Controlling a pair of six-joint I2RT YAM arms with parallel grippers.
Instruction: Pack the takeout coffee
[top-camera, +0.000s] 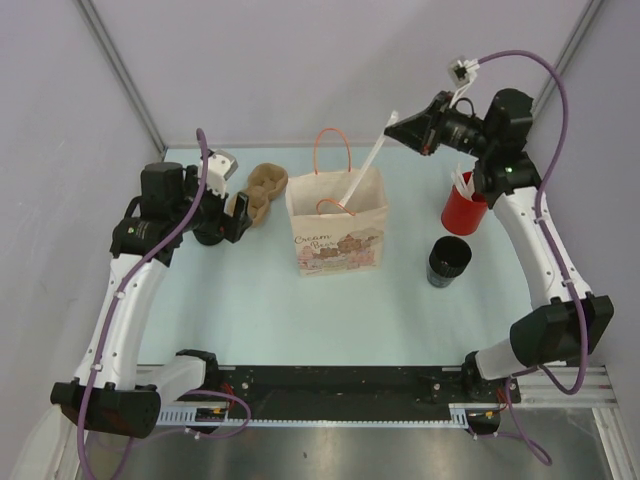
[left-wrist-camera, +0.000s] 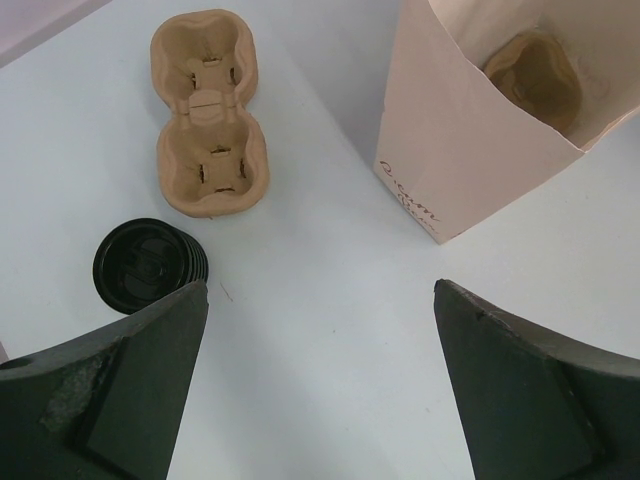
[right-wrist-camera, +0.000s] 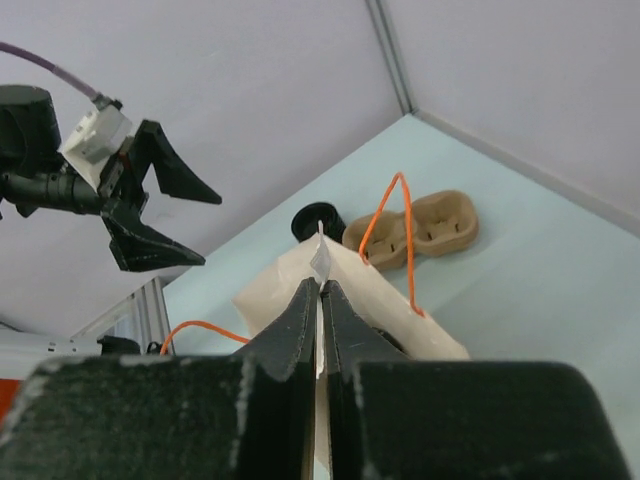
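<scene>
The takeout coffee (left-wrist-camera: 148, 265), a short black cup with a ringed lid, stands on the table below my left gripper (left-wrist-camera: 320, 290). That gripper hangs open with nothing between its fingers. From the right wrist the coffee (right-wrist-camera: 320, 218) shows just behind the paper bag (right-wrist-camera: 350, 300). My right gripper (top-camera: 395, 125) is raised above and right of the bag (top-camera: 338, 225). It is shut on a thin white stick (top-camera: 365, 170) that slants down into the bag's mouth. The stick's tip (right-wrist-camera: 320, 255) pokes out past the pressed-together fingers.
A brown two-cup pulp carrier (left-wrist-camera: 210, 115) lies between the coffee and the bag (left-wrist-camera: 470, 130); a brown pulp shape (left-wrist-camera: 530, 65) shows inside the bag. A red cup of white sticks (top-camera: 463, 208) and another black cup (top-camera: 449, 262) stand at the right.
</scene>
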